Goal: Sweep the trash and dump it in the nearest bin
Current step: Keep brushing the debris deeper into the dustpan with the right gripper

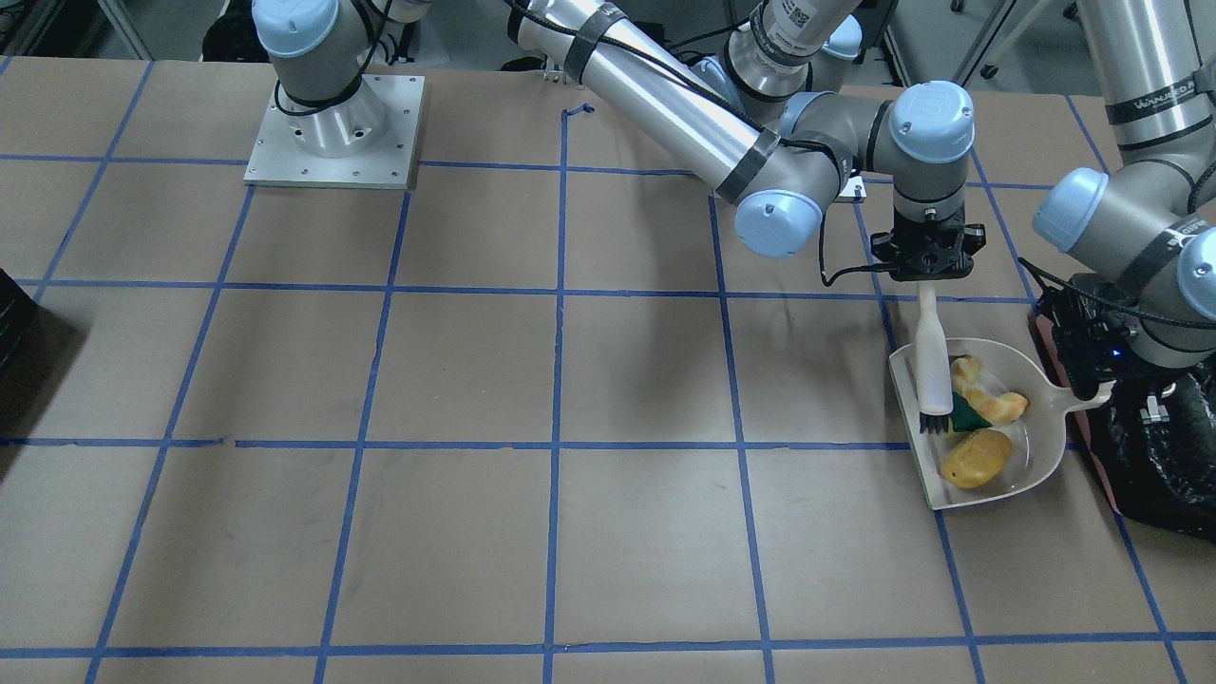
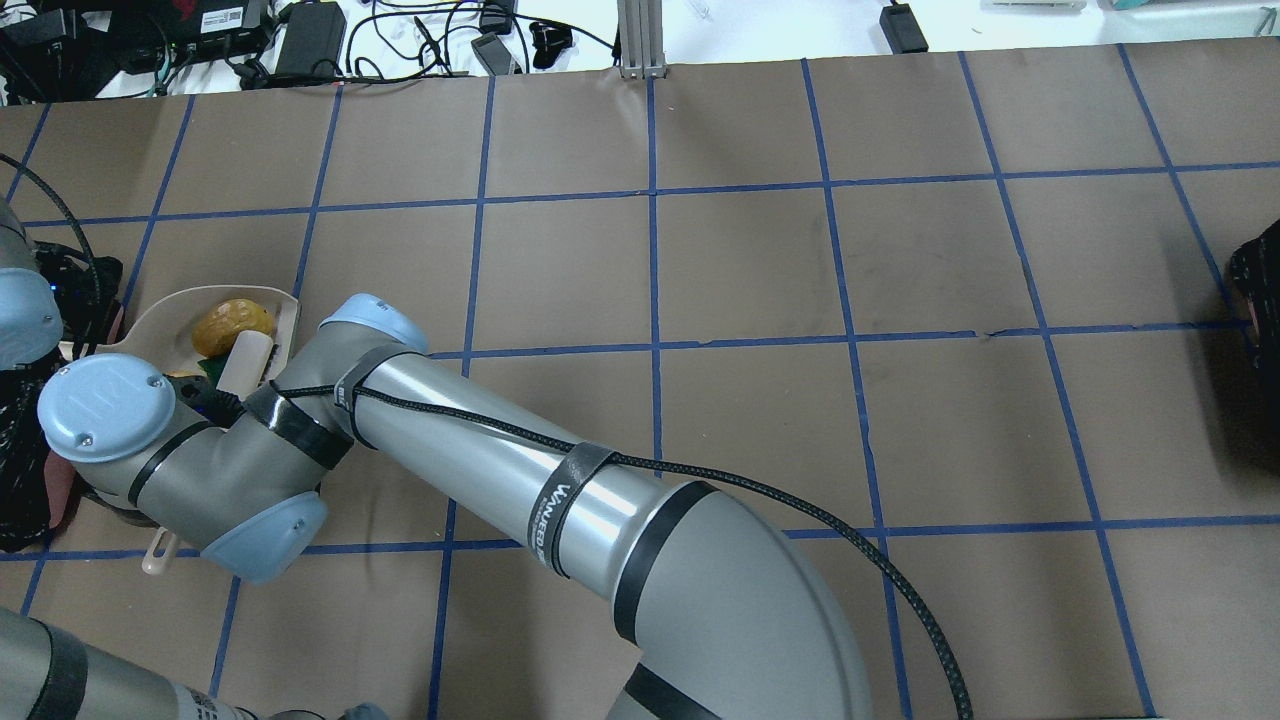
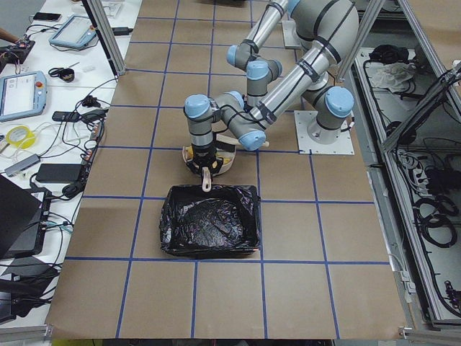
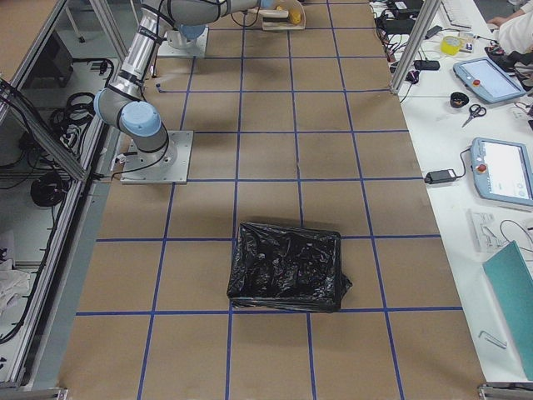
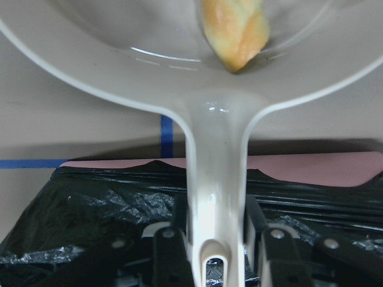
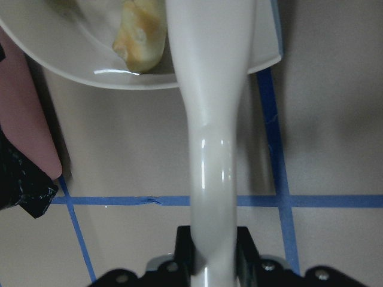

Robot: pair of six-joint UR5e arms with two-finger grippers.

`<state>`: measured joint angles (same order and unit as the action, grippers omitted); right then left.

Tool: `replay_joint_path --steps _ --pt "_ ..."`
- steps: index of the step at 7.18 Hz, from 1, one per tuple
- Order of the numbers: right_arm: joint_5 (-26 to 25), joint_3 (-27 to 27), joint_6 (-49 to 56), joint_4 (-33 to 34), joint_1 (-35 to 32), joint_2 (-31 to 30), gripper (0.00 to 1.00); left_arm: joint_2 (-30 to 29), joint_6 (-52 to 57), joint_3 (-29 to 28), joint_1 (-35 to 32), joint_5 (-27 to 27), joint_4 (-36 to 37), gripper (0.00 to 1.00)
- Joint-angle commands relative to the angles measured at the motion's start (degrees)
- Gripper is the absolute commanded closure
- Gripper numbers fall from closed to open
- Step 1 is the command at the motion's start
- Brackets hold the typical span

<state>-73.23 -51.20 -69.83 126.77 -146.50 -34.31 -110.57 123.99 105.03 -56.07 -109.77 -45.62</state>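
Note:
The white dustpan [image 1: 1031, 446] is held above the table beside the bin [image 1: 1164, 465], a pink-walled box lined with a black bag [image 3: 209, 231]. In the pan sits the trash: orange-yellow lumps [image 1: 977, 459] and a small green sponge piece [image 1: 967, 415]. My left gripper [image 5: 212, 236] is shut on the dustpan handle [image 5: 214, 179], right over the bin's rim. My right gripper [image 1: 929, 275] is shut on a white brush [image 1: 932, 356], held slanting with its black bristles [image 1: 936, 423] down inside the pan against the sponge piece.
A second black-bagged bin [image 4: 287, 279] stands far off at the table's other end, seen as a dark shape [image 2: 1255, 280] at the overhead view's right edge. The right arm [image 2: 560, 480] reaches across the table. Blue tape lines grid the brown table [image 1: 570, 380].

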Motion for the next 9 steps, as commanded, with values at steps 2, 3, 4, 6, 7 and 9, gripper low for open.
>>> replay_joint_path --steps 2,3,4,6,7,9 --pt "6.32 -0.48 0.22 -0.82 -0.10 -0.23 1.00 0.09 0.02 0.00 0.00 0.09 -0.09 1.00" --pt "6.52 -0.48 0.22 -1.43 -0.62 -0.49 1.00 0.09 0.02 0.00 0.00 0.09 -0.17 1.00" --pt "6.61 -0.56 0.31 -2.48 -1.06 -1.71 1.00 0.09 -0.06 0.00 0.00 0.09 -0.18 1.00" --pt "8.62 -0.56 0.75 -3.63 -1.07 -3.39 1.00 0.09 0.02 0.00 0.00 0.09 -0.18 1.00" --pt "8.89 -0.48 0.75 -3.46 -1.07 -3.83 1.00 0.09 0.02 0.00 0.00 0.09 -0.26 1.00" --pt "10.30 -0.21 0.40 -3.11 -1.07 -4.45 1.00 0.09 0.02 0.00 0.00 0.09 -0.26 1.00"
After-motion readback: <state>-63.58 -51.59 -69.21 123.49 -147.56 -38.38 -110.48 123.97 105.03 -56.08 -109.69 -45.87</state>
